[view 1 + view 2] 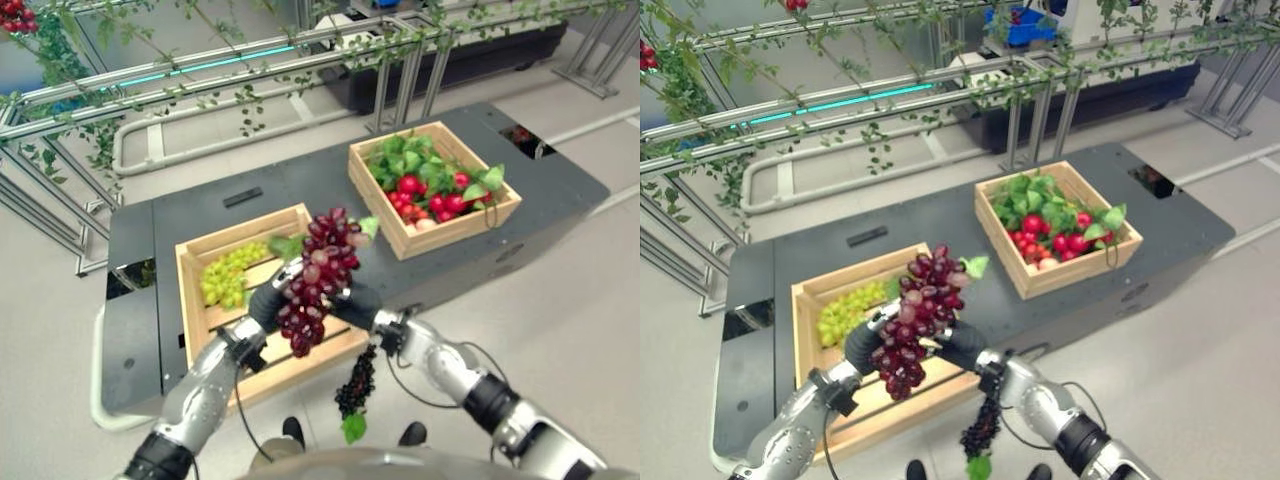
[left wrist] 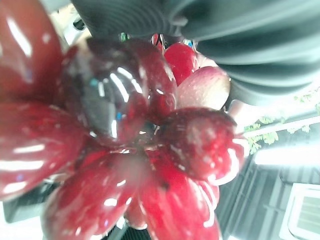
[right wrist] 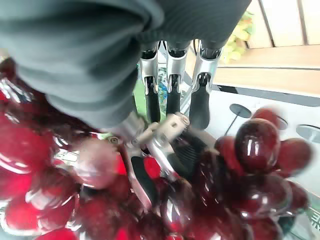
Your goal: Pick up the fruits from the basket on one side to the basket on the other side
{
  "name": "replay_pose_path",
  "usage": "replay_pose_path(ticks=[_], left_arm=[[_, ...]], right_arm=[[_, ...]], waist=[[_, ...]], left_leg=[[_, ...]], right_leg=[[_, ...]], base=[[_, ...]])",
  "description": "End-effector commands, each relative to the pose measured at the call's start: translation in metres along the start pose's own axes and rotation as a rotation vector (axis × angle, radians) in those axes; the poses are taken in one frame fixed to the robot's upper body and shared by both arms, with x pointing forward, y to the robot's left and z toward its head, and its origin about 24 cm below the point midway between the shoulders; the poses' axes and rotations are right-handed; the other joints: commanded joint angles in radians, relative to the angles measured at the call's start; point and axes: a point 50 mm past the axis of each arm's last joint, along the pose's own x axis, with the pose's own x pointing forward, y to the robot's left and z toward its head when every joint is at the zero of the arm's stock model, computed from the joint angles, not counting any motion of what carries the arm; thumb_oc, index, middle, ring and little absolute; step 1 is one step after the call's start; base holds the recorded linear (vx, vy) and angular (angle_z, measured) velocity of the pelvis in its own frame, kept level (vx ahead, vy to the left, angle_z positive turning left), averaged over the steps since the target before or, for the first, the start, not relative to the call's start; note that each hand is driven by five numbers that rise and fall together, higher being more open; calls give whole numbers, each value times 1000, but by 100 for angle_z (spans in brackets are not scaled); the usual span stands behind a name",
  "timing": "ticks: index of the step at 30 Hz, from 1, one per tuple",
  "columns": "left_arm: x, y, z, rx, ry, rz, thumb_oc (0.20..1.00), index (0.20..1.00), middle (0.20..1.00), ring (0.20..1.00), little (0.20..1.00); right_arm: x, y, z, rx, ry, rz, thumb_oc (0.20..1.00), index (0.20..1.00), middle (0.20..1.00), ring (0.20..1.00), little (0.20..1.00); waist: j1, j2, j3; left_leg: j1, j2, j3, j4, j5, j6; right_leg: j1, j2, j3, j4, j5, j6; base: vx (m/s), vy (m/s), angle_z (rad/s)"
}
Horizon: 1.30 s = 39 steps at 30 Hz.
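Red grapes (image 1: pixel 320 275) (glossy, round), slatted wooden basket (image 1: pixel 195 300)

Silver-grey arms, dark ribbed wrist covers, silver dark-tipped fingers (image 3: pixel 173 87)

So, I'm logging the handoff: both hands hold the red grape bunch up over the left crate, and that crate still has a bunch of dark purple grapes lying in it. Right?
Not quite. The bunch lying in the left crate is green grapes, not dark purple, as the left eye view shows. The rest stands: the left hand and right hand hold the red grape bunch up over that crate.
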Motion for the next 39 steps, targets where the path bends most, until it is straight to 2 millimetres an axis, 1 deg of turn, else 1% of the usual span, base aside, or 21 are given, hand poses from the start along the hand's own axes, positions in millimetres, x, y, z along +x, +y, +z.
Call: replay_pose_path(ticks=[1, 8, 9, 10, 11, 23, 24, 25, 26, 39], left_arm=[[-4, 7, 12, 85, -25, 30, 200, 200, 200, 200, 200], [-7, 11, 12, 106, -21, 54, 200, 200, 200, 200, 200], [-8, 12, 12, 106, -18, 58, 376, 376, 376, 376, 376], [-9, 12, 11, 105, -17, 63, 592, 592, 592, 592, 592], [-9, 13, 11, 107, -15, 69, 1000, 1000, 1000, 1000, 1000], [-11, 16, 13, 118, -29, 94, 1000, 1000, 1000, 1000, 1000], [-11, 15, 14, 117, -34, 93, 1000, 1000, 1000, 1000, 1000], [-11, 15, 13, 118, -34, 95, 1000, 1000, 1000, 1000, 1000], [-11, 15, 14, 119, -33, 96, 1000, 1000, 1000, 1000, 1000], [-10, 15, 16, 124, -43, 94, 1000, 1000, 1000, 1000, 1000]], right_arm=[[21, 37, 39, 22, -226, 217, 200, 200, 200, 200, 200], [20, 35, 38, 24, -226, 207, 200, 200, 200, 200, 200], [20, 35, 38, 25, -227, 207, 200, 200, 200, 200, 200], [20, 35, 38, 26, -227, 207, 200, 200, 200, 200, 200], [20, 35, 37, 27, -225, 207, 200, 200, 200, 200, 200], [18, 33, 37, 30, -225, 200, 200, 200, 200, 200, 200], [18, 33, 36, 31, -222, 202, 266, 266, 266, 266, 266], [18, 33, 36, 31, -222, 202, 401, 401, 401, 401, 401], [18, 32, 36, 30, -219, 200, 1000, 1000, 1000, 1000, 1000], [15, 32, 35, 30, -211, 204, 1000, 1000, 1000, 1000, 1000]], waist=[[11, -27, -11], [11, -28, -12], [11, -28, -12], [11, -28, -12], [11, -29, -12], [11, -26, -13], [12, -27, -13], [11, -27, -13], [12, -27, -12], [11, -28, -8]], left_leg=[[-10, -12, -13, 16, -19, -18], [-9, -12, -10, 15, -18, -19], [-9, -11, -10, 14, -18, -19], [-9, -11, -10, 14, -18, -19], [-9, -11, -10, 13, -18, -19], [-7, -10, -10, 12, -16, -19], [-8, -9, -10, 11, -16, -20], [-8, -9, -11, 11, -16, -20], [-7, -9, -11, 11, -16, -20], [-4, -7, -8, 11, -16, -20]], right_leg=[[39, -34, -41, 63, -50, 73], [41, -35, -40, 62, -48, 74], [42, -34, -40, 60, -47, 74], [42, -35, -40, 60, -47, 74], [43, -35, -40, 60, -47, 74], [39, -36, -41, 64, -47, 73], [39, -35, -42, 63, -47, 73], [39, -35, -42, 63, -47, 73], [39, -35, -42, 63, -47, 73], [42, -35, -43, 63, -47, 76]], base=[[0, 0, 0], [0, 0, 0], [0, 0, 0], [0, 0, 0], [0, 0, 0], [0, 0, 0], [0, 0, 0], [0, 0, 0], [0, 0, 0], [0, 0, 0]])
